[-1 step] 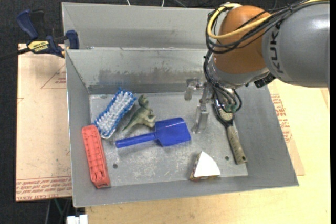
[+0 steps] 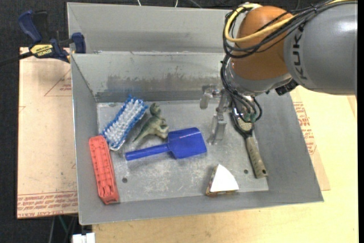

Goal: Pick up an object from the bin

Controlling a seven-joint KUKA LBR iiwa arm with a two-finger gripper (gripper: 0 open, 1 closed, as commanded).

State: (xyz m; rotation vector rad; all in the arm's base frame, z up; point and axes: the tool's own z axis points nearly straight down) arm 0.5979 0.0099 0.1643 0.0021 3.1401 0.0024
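Note:
My gripper (image 2: 211,121) hangs below the orange wrist cover, right of the bin's middle. Its two metal fingers stand apart, open, with nothing between them. One fingertip (image 2: 215,138) comes down just right of the blue plastic scoop (image 2: 185,143), whose handle points left. A brush with a wooden handle (image 2: 256,160) lies just to the right of the gripper, its head partly hidden under the wrist. A white wedge with a brown edge (image 2: 222,180) lies near the front wall, below the gripper.
At the left of the bin lie a green toy dinosaur (image 2: 151,126), a blue and white scrubbing brush (image 2: 125,120) and a long red ridged block (image 2: 103,170). The arm and its cables cover the bin's back right corner.

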